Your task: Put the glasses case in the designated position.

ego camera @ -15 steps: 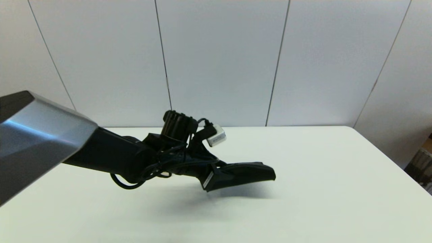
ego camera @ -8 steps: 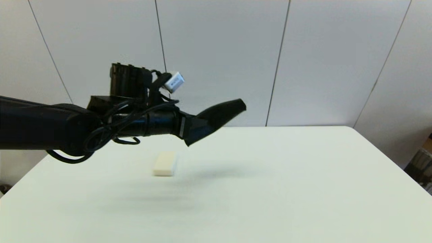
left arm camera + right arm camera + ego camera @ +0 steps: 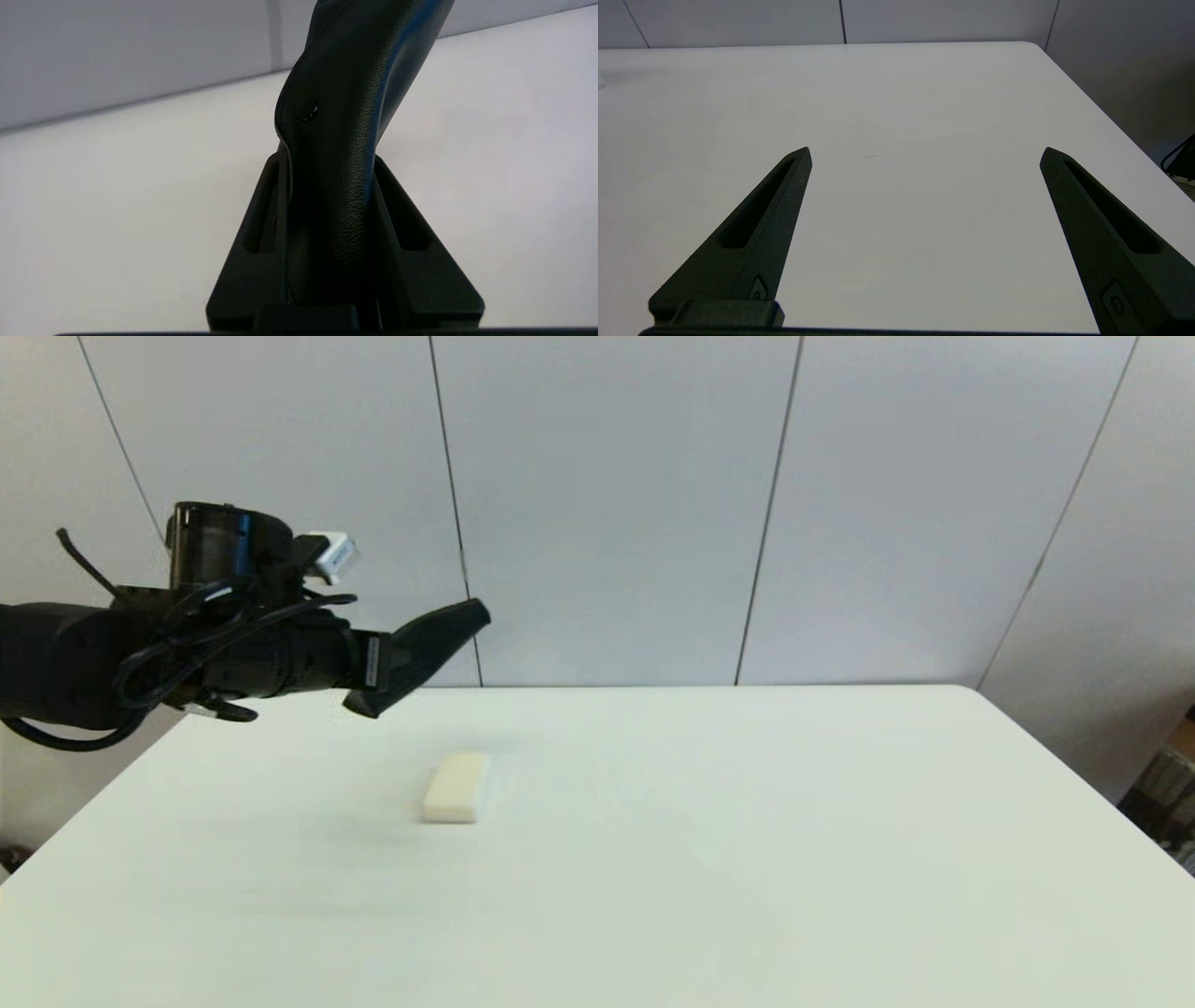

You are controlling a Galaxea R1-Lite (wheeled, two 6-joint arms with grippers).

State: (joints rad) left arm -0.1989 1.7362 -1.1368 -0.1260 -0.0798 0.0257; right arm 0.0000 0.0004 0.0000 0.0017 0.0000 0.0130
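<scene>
- Right claw (image 3: 924, 154): parked low at the near edge of the white desk (image 3: 747, 859). Its two black fingers are spread wide with nothing between them, and only bare desk surface shows ahead of it in the right wrist view.
- Small cream-white rectangular block (image 3: 456, 787): lies flat on the desk, left of centre in the head view. It was hidden behind the arm one second ago and has been in plain sight since half a second ago. Its position has not changed between the last two head pictures.
- Left claw (image 3: 392, 663): in the upper left of the head view, raised well above the desk. It has lifted off the desk and drawn back toward the left of the frame within the last second.
- Matte black oblong glasses case with domed top (image 3: 345, 116): pinched between the left claw's fingers, one end seated deep in the grip. The free end (image 3: 439, 630) juts out to the right and slightly upward, well clear of the block.
- Judgement: the case is in transit, not yet placed. The move away from the block suggests the target lies elsewhere; no marked position is visible.
- Labels: a small white tag on the left wrist shows print too small to read. A round stud is visible on the case; no brand is legible.
</scene>
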